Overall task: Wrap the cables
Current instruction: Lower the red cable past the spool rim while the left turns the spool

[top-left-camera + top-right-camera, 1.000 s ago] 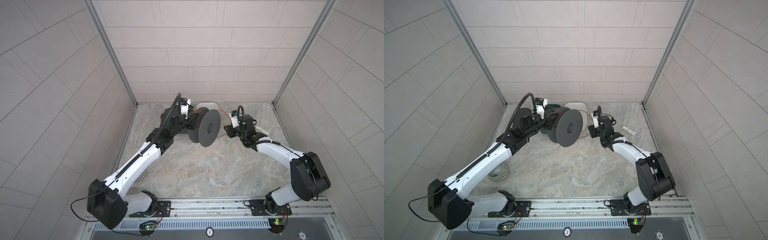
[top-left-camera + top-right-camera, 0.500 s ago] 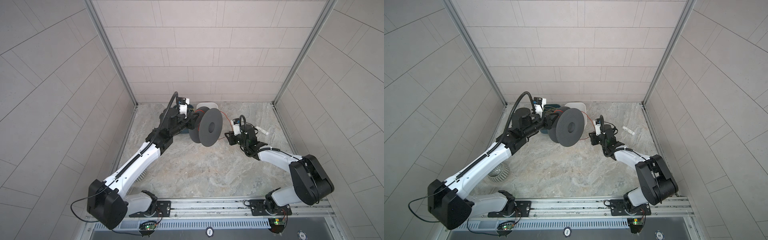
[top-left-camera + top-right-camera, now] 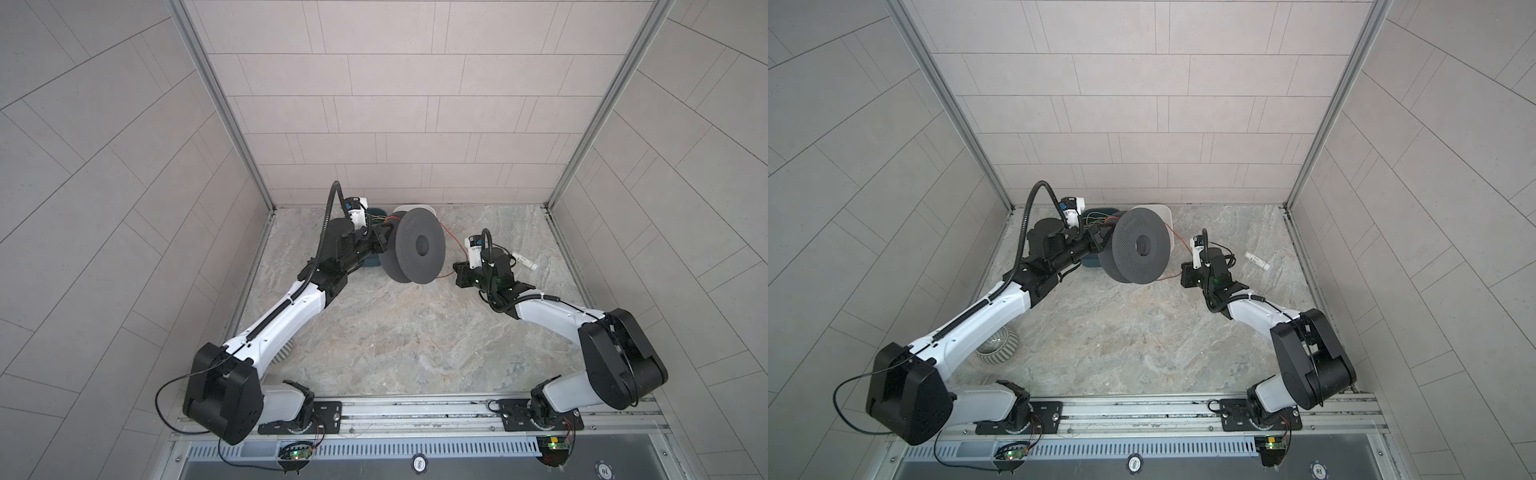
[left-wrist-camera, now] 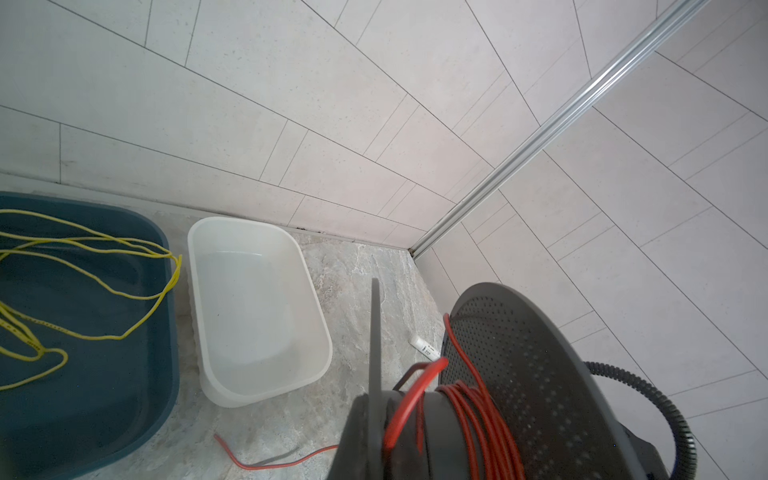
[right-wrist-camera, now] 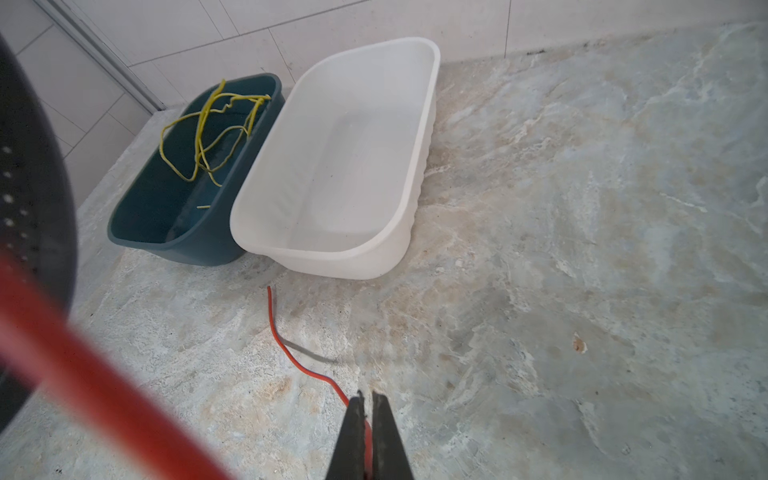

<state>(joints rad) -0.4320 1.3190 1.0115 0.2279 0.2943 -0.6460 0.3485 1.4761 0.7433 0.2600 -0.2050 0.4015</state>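
Note:
A dark grey perforated spool (image 3: pixel 419 245) hangs above the floor at the back, with my left gripper (image 3: pixel 380 241) shut on its near flange. The red-orange cable (image 4: pixel 478 415) is wound in several turns on the hub. A loose strand (image 3: pixel 453 237) leaves the spool toward my right gripper (image 3: pixel 457 274), which sits low just right of the spool. In the right wrist view that gripper (image 5: pixel 365 395) is shut on the cable (image 5: pixel 291 353), whose free end lies on the floor ahead of the tips. In both top views the spool (image 3: pixel 1142 245) hides the jaws of the left gripper (image 3: pixel 1098 239).
A teal bin (image 5: pixel 137 224) holding a loose yellow wire (image 5: pixel 203 137) and an empty white bin (image 5: pixel 415 174) stand side by side against the back wall. A small white tube (image 3: pixel 524 261) lies on the floor to the right. A striped bowl (image 3: pixel 998 345) sits under the left arm.
My right gripper has stayed low beside the spool and its jaws are still on the red cable. The left arm and the spool have barely moved.

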